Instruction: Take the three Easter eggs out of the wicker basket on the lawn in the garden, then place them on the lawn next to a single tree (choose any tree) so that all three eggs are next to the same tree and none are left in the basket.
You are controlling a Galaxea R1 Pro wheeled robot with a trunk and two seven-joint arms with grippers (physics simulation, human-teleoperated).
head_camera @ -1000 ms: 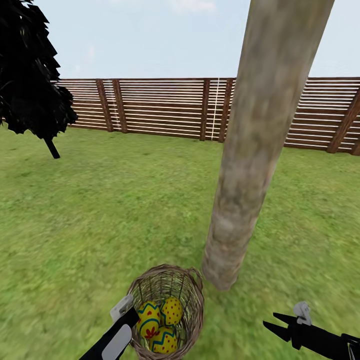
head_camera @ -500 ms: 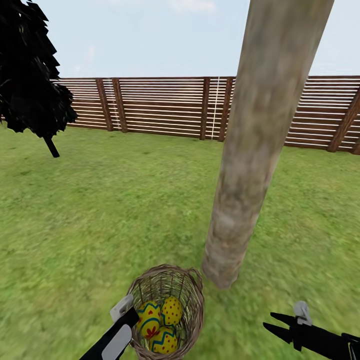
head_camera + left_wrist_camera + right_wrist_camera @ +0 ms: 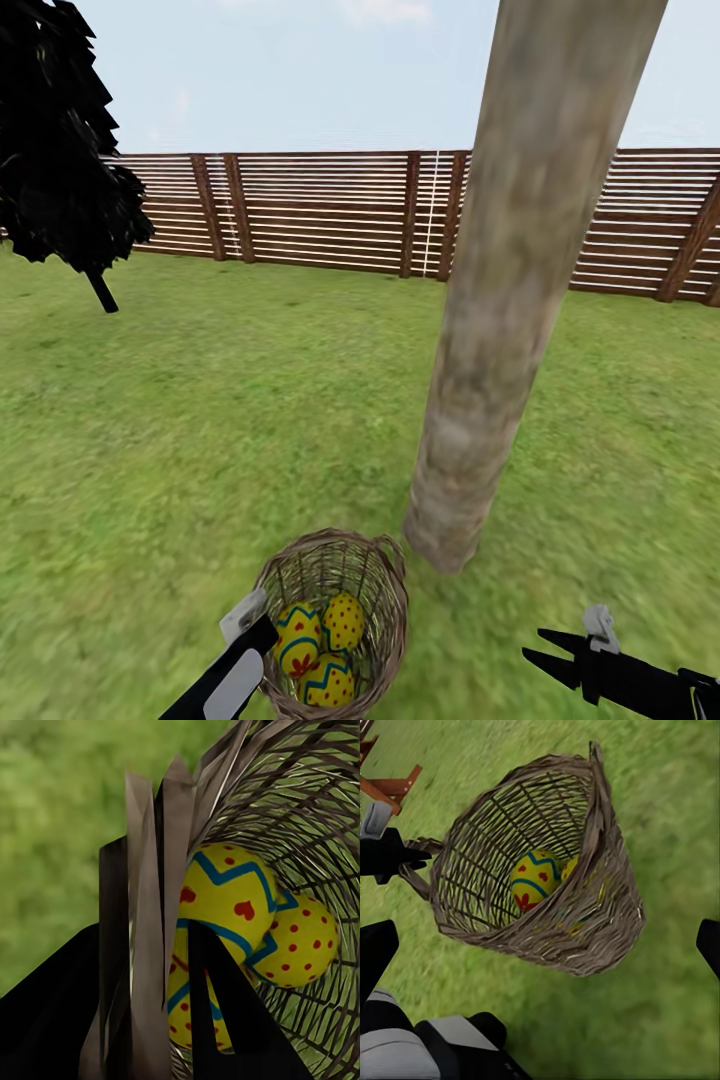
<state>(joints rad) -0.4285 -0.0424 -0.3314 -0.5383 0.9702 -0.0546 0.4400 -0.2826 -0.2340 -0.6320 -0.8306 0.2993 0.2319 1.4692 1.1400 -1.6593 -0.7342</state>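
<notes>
The wicker basket hangs tilted close to the foot of the tree, over the lawn. Three yellow Easter eggs lie inside it: one with hearts, one with dots and one lowest in the picture. My left gripper is shut on the basket's rim, one finger inside the weave and one outside. My right gripper stands open to the right of the basket, holding nothing. In the right wrist view the basket shows its open mouth with two eggs visible.
A narrow black-leaved tree stands at the far left. A brown slatted fence closes off the back of the garden. Grass stretches wide to the left of and behind the trunk.
My right gripper has sunk a little. The basket, the eggs and my left gripper hold their places.
</notes>
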